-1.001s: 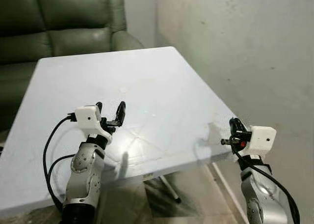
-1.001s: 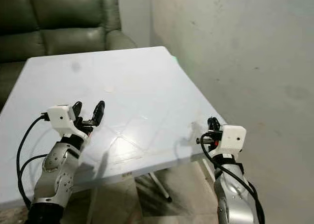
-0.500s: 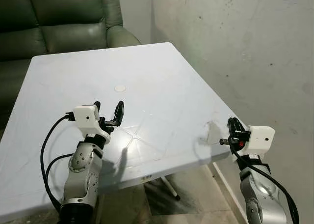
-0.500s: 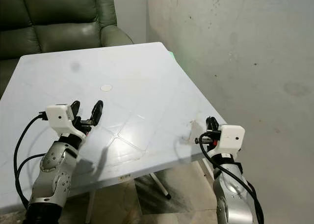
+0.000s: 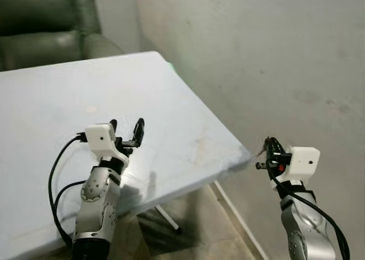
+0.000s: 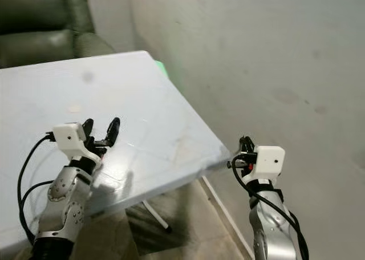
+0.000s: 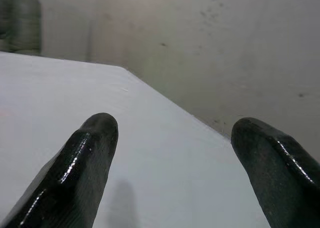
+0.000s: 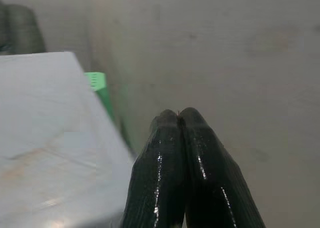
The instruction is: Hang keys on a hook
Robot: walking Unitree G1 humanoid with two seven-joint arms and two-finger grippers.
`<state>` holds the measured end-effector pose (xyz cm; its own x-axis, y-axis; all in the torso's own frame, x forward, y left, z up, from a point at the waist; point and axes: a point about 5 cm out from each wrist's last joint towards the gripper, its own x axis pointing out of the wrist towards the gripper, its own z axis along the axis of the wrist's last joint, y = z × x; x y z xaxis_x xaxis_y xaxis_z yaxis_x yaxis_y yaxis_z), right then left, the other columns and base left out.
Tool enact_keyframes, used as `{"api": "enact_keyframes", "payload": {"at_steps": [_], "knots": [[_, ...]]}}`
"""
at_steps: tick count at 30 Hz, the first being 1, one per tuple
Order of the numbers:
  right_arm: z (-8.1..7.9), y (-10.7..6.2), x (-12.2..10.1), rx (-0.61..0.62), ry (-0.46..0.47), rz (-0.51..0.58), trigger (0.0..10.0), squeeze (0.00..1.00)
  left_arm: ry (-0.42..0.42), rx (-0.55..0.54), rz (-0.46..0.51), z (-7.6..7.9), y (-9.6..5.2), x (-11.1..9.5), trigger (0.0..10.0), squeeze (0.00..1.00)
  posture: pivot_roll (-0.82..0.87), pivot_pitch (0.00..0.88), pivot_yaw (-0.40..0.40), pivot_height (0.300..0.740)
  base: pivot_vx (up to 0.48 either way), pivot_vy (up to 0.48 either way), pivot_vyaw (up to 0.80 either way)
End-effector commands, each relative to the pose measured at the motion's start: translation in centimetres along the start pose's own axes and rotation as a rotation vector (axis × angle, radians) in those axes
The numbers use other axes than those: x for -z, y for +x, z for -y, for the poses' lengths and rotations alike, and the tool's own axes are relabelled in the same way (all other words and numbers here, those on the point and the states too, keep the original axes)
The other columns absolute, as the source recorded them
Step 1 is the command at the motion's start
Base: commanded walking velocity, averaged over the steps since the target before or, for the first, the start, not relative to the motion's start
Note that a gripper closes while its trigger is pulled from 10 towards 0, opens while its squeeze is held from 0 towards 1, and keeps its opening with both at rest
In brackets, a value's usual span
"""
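Your right gripper (image 5: 269,153), clenched with nothing visibly pinched, hangs just off the white table's (image 5: 51,100) near corner facing the bare wall (image 5: 274,55); left gripper (image 5: 126,130) spread above the tabletop; keys and hook unseen.

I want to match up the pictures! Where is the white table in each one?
Left eye view: the white table spans the left and middle, under the left gripper.
Right eye view: same place, its near corner close to the right gripper.
Left wrist view: it stretches out beyond the two open fingers.
Right wrist view: it lies beside the shut fingers.
Shared landmark: the dark green sofa behind the table.
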<state>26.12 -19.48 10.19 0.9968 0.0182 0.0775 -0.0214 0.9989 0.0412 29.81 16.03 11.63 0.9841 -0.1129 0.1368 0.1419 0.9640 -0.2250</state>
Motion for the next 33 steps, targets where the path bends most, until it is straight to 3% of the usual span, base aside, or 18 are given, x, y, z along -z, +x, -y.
{"api": "enact_keyframes", "payload": {"at_steps": [1,9,12,16,20,22,33], "knots": [[0.07,0.10,-0.41,-0.003,-0.002,0.010,10.0,0.00,-0.001,0.007,0.004,0.41,0.07,-0.12,10.0,0.00,-0.01,0.000,-0.034,0.740,0.000,0.000,-0.52],[0.15,0.10,-0.44,-0.006,-0.004,0.007,10.0,0.00,0.000,0.002,0.005,0.45,0.00,-0.06,10.0,0.00,-0.01,0.000,-0.037,0.740,0.000,0.000,-0.52],[0.18,0.11,-0.49,-0.007,-0.005,0.007,10.0,0.00,0.040,0.018,-0.003,0.64,-0.06,0.00,10.0,0.00,-0.01,0.000,-0.041,0.740,0.000,0.000,-0.52],[0.21,0.16,-0.55,-0.008,-0.005,0.006,10.0,0.00,0.032,0.013,0.003,0.66,-0.09,-0.06,10.0,0.00,0.00,0.000,-0.044,0.740,0.000,-0.480,-0.52],[0.23,0.19,-0.58,-0.010,-0.007,0.006,10.0,0.00,-0.058,0.001,0.007,0.76,-0.08,0.03,10.0,0.00,0.00,0.000,-0.046,0.740,0.000,-0.240,-0.52],[0.25,0.22,-0.58,-0.010,-0.007,0.006,10.0,0.00,-0.019,-0.006,0.006,0.66,-0.04,-0.05,10.0,0.00,-0.01,0.000,-0.047,0.740,0.000,0.000,-0.52],[0.28,0.35,-0.65,-0.013,-0.011,0.005,10.0,0.00,-0.017,-0.013,0.008,0.65,0.06,-0.05,10.0,0.00,-0.01,0.000,-0.049,0.740,0.000,0.000,-0.52]]}}
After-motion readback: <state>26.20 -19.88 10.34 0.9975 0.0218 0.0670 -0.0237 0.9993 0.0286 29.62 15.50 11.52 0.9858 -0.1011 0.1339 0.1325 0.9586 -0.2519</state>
